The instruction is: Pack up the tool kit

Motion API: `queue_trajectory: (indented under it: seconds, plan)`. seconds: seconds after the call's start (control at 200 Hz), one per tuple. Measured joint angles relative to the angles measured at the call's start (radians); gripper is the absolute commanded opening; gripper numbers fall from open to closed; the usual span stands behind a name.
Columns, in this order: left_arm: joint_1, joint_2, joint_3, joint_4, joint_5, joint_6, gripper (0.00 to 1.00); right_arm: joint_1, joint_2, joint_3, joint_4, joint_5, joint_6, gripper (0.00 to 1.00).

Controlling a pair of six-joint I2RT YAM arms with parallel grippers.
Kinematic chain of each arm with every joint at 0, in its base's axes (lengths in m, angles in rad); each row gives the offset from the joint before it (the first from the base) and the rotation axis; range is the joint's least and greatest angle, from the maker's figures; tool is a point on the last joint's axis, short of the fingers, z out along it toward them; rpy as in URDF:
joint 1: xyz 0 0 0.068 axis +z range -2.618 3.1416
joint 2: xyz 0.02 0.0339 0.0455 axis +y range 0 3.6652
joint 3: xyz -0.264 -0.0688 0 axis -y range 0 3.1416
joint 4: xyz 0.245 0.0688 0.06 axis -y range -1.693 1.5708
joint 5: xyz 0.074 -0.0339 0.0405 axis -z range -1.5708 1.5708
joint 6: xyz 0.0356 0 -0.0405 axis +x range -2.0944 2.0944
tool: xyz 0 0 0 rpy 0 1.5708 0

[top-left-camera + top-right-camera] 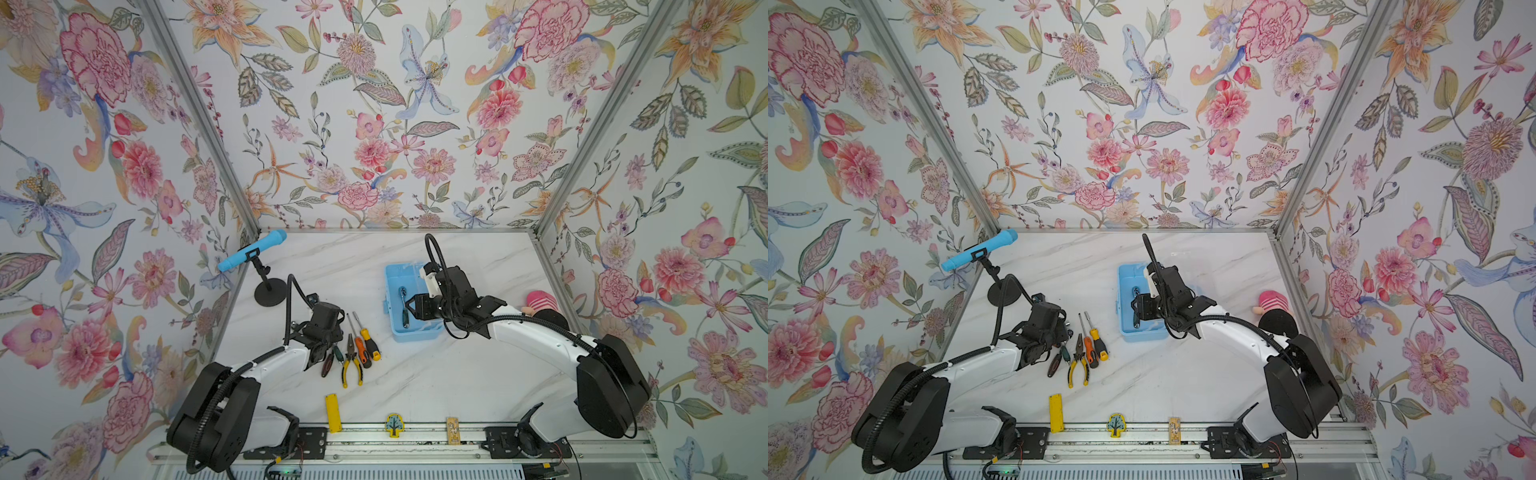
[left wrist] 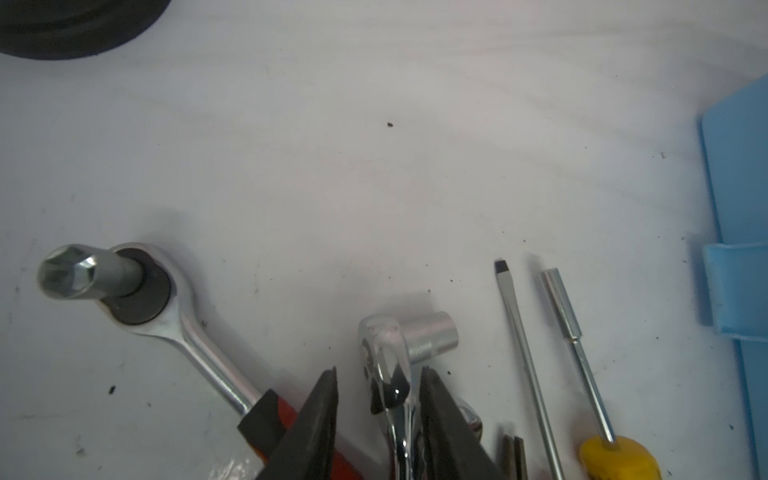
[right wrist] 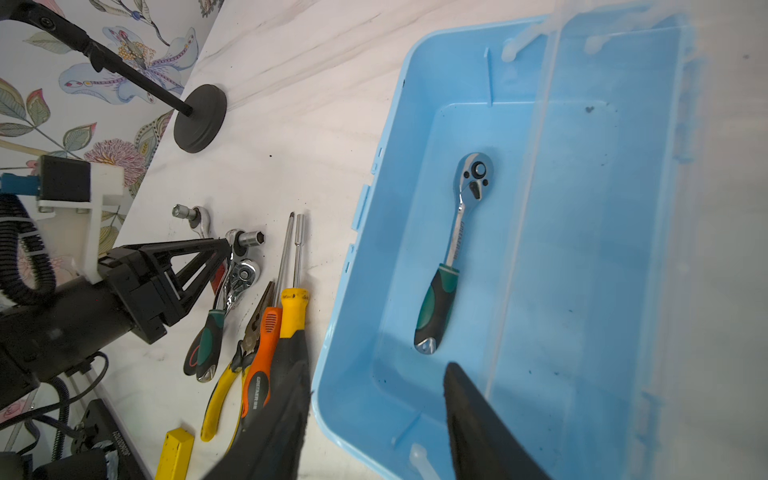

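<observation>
The light-blue tool kit box (image 1: 395, 282) (image 1: 1127, 291) (image 3: 365, 249) stands open with its clear lid back. One green-handled ratchet wrench (image 1: 403, 307) (image 3: 453, 257) lies inside. My right gripper (image 1: 408, 306) (image 3: 378, 378) hovers open over the box's near end, holding nothing. Left of the box lie yellow-handled pliers (image 1: 351, 365), an orange screwdriver (image 1: 360, 351), a yellow screwdriver (image 1: 370, 343) and ratchet wrenches. My left gripper (image 2: 380, 370) is down among them, straddling a chrome ratchet wrench (image 2: 388, 399). One finger touches it and a gap shows at the other. A red-handled wrench (image 2: 166, 307) lies beside.
A blue microphone (image 1: 251, 251) on a black stand with a round base (image 1: 270, 291) is at the back left. A flat yellow bar (image 1: 332, 413), a tree-shaped tag (image 1: 394, 424) and a small card (image 1: 453, 430) lie along the front edge. A pink striped toy (image 1: 540, 301) sits at the right wall.
</observation>
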Motion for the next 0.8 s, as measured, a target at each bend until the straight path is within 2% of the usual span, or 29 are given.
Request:
queue_trajectory:
  seconds: [0.175,0.415,0.575,0.801]
  plan:
    - [0.009,0.053,0.014,0.023,0.029,0.014,0.28,-0.019,0.0,0.0,0.001,-0.018,0.005,0.53]
    - [0.01,0.07,0.019,0.026,0.04,0.021,0.27,-0.024,0.0,0.0,0.012,-0.041,0.015,0.53]
    - [0.01,0.091,0.027,0.023,0.04,0.037,0.32,-0.031,0.002,0.0,0.022,-0.061,0.023,0.53]
    - [0.01,0.121,0.037,0.013,0.037,0.055,0.31,-0.064,0.005,-0.002,0.04,-0.071,0.034,0.53]
